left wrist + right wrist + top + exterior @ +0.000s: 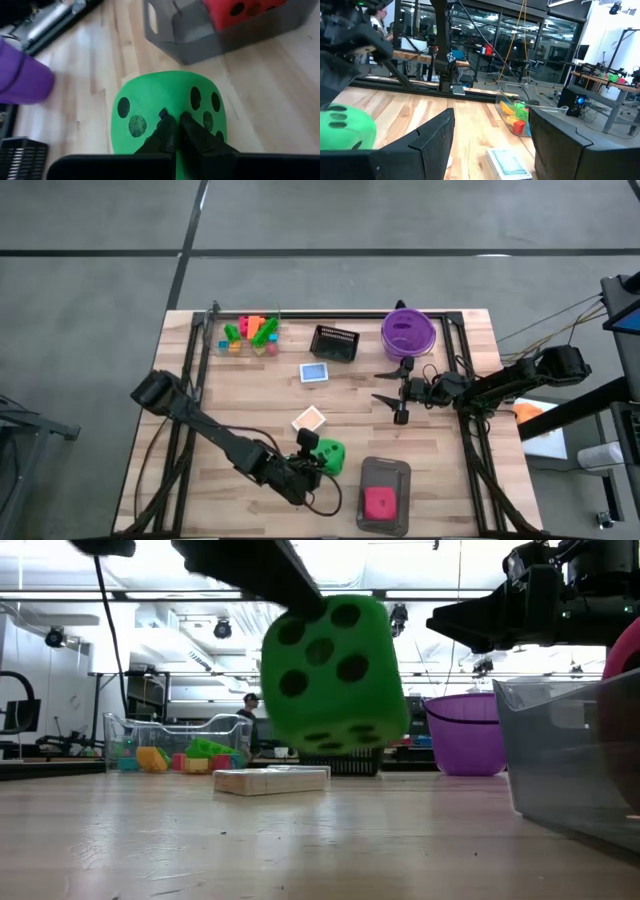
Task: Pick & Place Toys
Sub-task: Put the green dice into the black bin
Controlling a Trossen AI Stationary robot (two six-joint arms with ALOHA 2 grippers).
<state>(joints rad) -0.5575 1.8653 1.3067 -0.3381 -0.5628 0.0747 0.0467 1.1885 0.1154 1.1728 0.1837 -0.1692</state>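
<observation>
1. Two dice: the green die (328, 456) is pinched by the left gripper (176, 122), whose fingers (167, 131) are clenched together on its soft dotted top. In the low view it hangs clear of the bench (240, 390).
2. The red die (379, 502) sits inside a grey bin (385, 473) at the bench's near edge, just beside the green die.
3. Two flat picture cards lie on the wood: a blue-faced card (314, 373) near the middle and an orange-faced card (310, 419) between it and the green die.
4. One pile of small bricks (250, 332), green, orange, yellow and red among them, rests in a clear tray (118, 730) at the far left. The exact number of bricks is hard to make out.
5. One black mesh basket (335, 343) and one purple bowl (408, 332) stand along the far edge.
6. The right gripper (401, 393) hovers near the bowl, fingers (432, 137) spread apart and holding nothing.
7. In the low view the green die hides only part of the basket, and the bin is cut off at the right edge.
8. A person (250, 710) shows far back in the room, too small to describe.
</observation>
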